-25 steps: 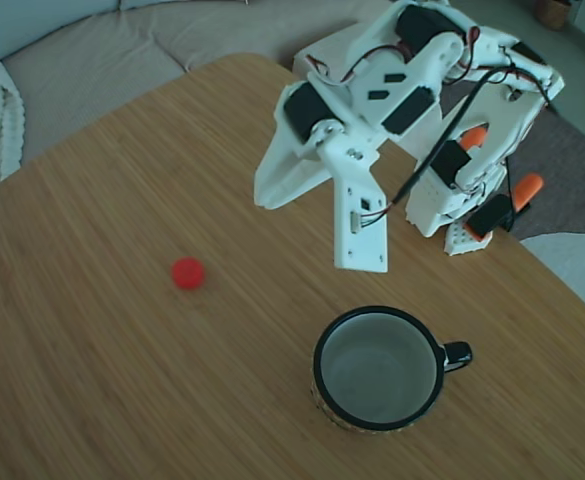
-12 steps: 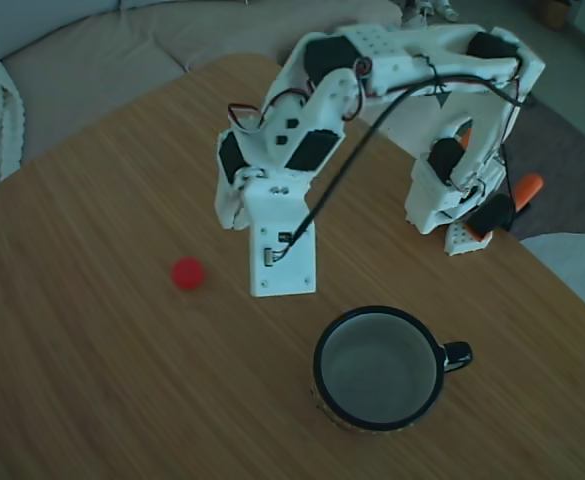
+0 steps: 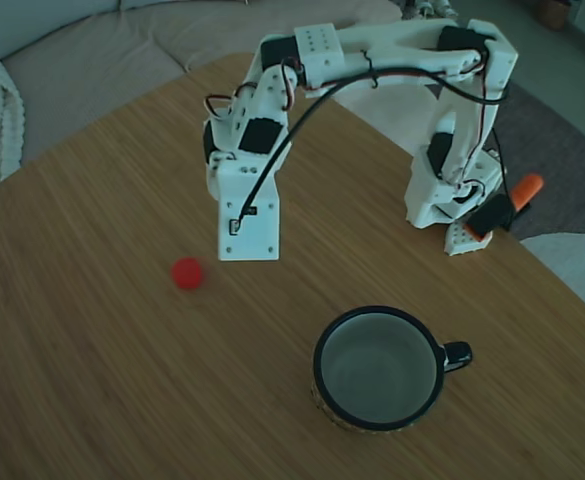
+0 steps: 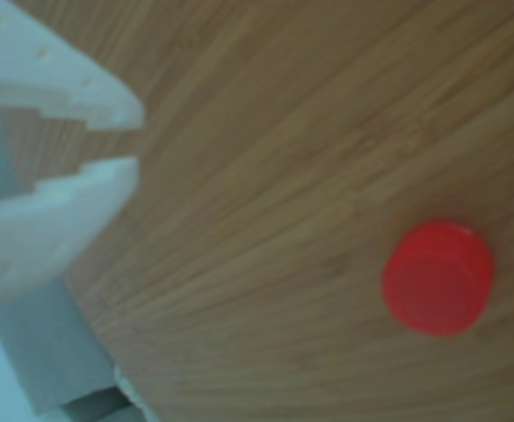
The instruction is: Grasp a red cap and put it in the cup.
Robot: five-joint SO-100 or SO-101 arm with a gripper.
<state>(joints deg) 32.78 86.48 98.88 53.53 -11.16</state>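
The small red round bottle cap point(image 3: 187, 273) lay on the wooden table point(image 3: 92, 380) left of centre, well apart from the black-rimmed mug point(image 3: 379, 368) at lower right, while the white gripper point(image 4: 133, 145), nearly closed and empty, would need to spread wider and centre over it.

The counter point(image 3: 92, 340) is seen to be of warm brown wood with a fine straight grain and a smooth, matt finish. The red cap point(image 4: 437, 277) and the white hand point(image 4: 132, 141) are shown as smooth, matt plastic, while a glossy glaze is seen on the cup point(image 3: 378, 369), black at the rim.
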